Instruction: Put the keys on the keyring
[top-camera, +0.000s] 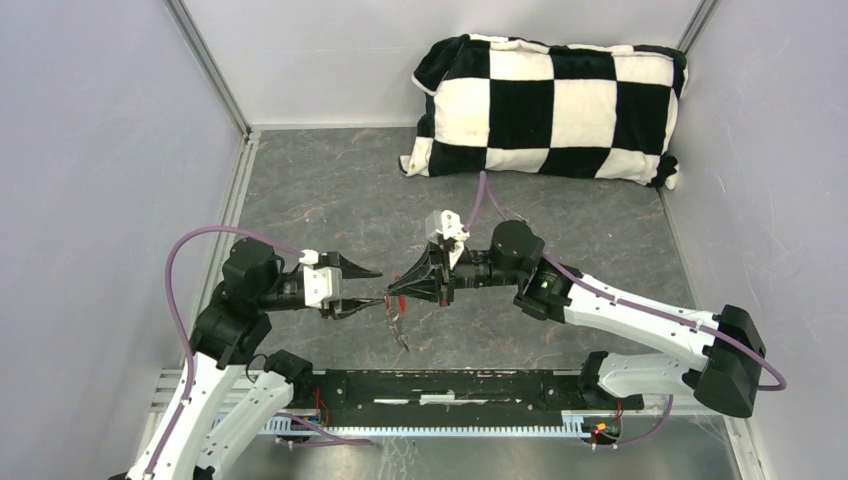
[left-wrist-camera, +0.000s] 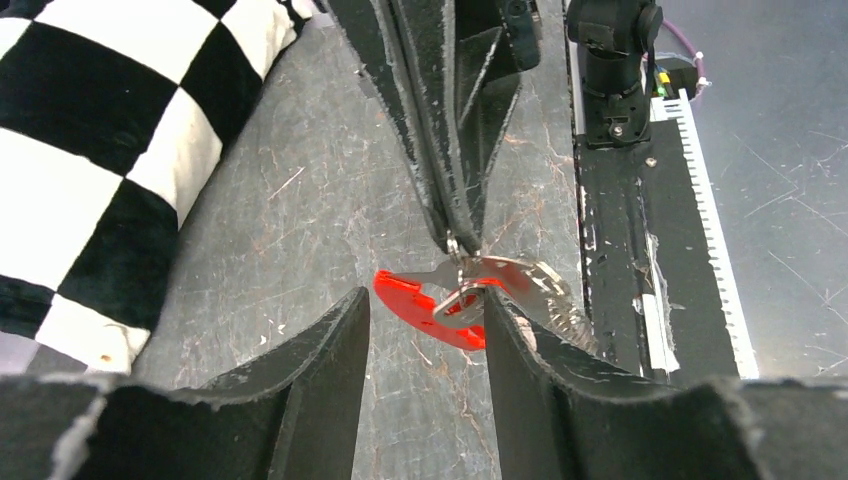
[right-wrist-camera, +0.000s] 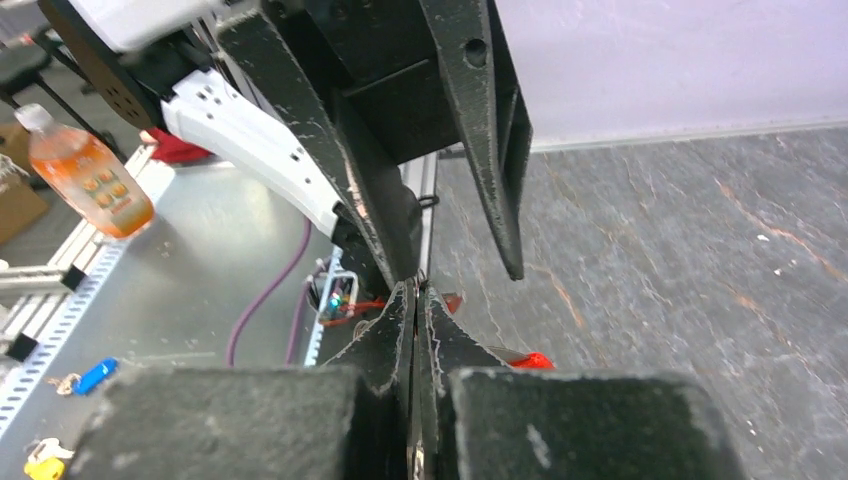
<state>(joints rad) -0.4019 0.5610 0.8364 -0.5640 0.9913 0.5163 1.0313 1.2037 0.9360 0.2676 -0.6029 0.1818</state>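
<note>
Seen from above, the right tool meets the left tool over the desk. The keyring dangles between them, too small to read. The left wrist view shows the right tool's tips pinched shut on the keyring's silver end. The red fob hangs between the left tool's spread fingers. The right wrist view shows only a red sliver.

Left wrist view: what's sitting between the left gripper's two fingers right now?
The keyring, its red fob and silver rings, sits in that gap, held at the top by the shut right gripper; the left wrist view shows it.
</note>
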